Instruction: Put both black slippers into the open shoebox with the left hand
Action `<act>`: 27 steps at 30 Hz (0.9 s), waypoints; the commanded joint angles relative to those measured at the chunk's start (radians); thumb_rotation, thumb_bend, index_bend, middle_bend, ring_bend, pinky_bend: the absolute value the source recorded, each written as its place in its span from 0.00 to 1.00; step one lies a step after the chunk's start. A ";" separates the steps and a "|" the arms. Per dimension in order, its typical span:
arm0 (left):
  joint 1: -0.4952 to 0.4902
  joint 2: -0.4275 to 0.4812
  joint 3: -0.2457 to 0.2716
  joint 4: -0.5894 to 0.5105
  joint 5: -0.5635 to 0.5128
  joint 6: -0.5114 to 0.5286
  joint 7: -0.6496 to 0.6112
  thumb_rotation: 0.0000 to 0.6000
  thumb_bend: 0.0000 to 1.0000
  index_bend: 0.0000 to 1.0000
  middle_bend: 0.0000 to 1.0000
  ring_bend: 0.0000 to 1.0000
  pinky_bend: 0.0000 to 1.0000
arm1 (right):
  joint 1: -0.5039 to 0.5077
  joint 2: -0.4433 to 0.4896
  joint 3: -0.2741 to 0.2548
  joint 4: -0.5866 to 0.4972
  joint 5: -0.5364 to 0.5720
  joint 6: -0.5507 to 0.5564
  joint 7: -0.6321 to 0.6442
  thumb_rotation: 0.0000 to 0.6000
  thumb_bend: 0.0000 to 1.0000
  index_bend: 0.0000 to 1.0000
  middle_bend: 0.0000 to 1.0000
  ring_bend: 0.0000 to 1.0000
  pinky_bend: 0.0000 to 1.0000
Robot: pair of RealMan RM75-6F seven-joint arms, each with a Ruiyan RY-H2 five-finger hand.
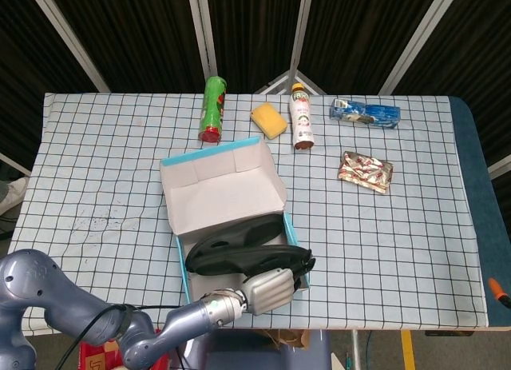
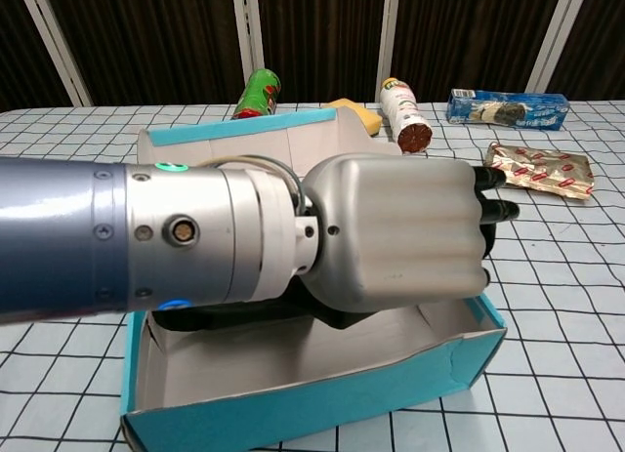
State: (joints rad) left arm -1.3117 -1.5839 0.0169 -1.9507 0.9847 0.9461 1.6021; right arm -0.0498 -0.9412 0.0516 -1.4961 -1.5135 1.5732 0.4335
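The teal shoebox [image 1: 180,255] stands near the table's front edge with its lid [image 1: 222,185] folded back and open. One black slipper lies inside it, and the other is held over it. My left hand [image 1: 274,285] is at the box's front right corner, its dark fingers [image 1: 301,264] curled round the upper slipper's edge. In the chest view the left hand [image 2: 400,241] and forearm fill the middle, low over the shoebox [image 2: 293,419]; only a strip of black slipper [image 2: 220,317] shows beneath them. A bit of the right hand shows at the head view's right edge.
Along the far side of the table lie a green can [image 1: 212,108], a yellow sponge [image 1: 269,120], a white bottle [image 1: 301,116] and a blue packet [image 1: 366,113]. A foil packet [image 1: 366,171] lies to the right of the lid.
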 commanded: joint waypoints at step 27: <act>0.044 -0.032 0.097 0.092 0.103 0.051 -0.127 1.00 0.42 0.61 0.53 0.05 0.07 | 0.000 -0.002 0.004 -0.004 0.007 -0.006 -0.015 1.00 0.31 0.10 0.10 0.13 0.04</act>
State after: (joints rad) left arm -1.2704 -1.6075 0.1160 -1.8674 1.0784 1.0003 1.4855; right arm -0.0495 -0.9432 0.0551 -1.5000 -1.5062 1.5674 0.4183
